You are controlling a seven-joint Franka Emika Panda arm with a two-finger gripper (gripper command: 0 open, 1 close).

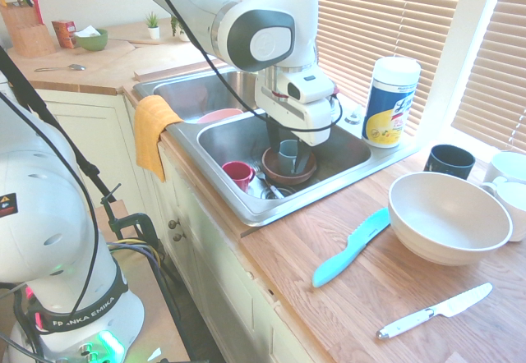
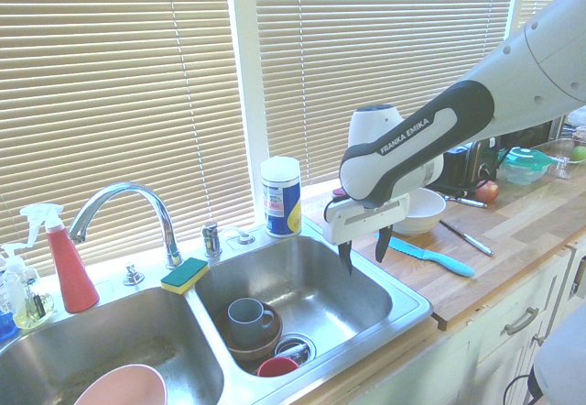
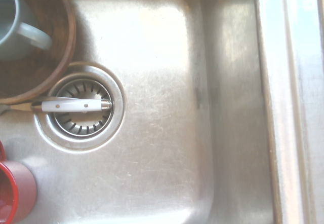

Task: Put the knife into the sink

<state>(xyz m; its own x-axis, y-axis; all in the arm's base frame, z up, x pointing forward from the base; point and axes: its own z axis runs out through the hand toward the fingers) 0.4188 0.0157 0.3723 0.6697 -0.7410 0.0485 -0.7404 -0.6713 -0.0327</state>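
The turquoise knife (image 1: 351, 248) lies flat on the wooden counter beside the sink, between the basin's rim and a big white bowl; it also shows in the second exterior view (image 2: 430, 256). The sink (image 1: 345, 156) is the steel basin nearer the knife (image 2: 320, 281), and its floor fills the wrist view (image 3: 152, 82). My gripper (image 2: 364, 253) hangs over this basin, above its rim, pointing down. It is open, with nothing between its dark fingers (image 2: 346, 257). It is well apart from the knife.
In the basin sit a brown bowl (image 1: 289, 172) holding a grey mug (image 2: 245, 315), a red cup (image 1: 238, 172) and a white-handled utensil (image 3: 76, 105) across the drain. On the counter: large white bowl (image 1: 448, 215), white-handled knife (image 1: 434, 310), black mug (image 1: 449, 160), wipes canister (image 1: 389, 100).
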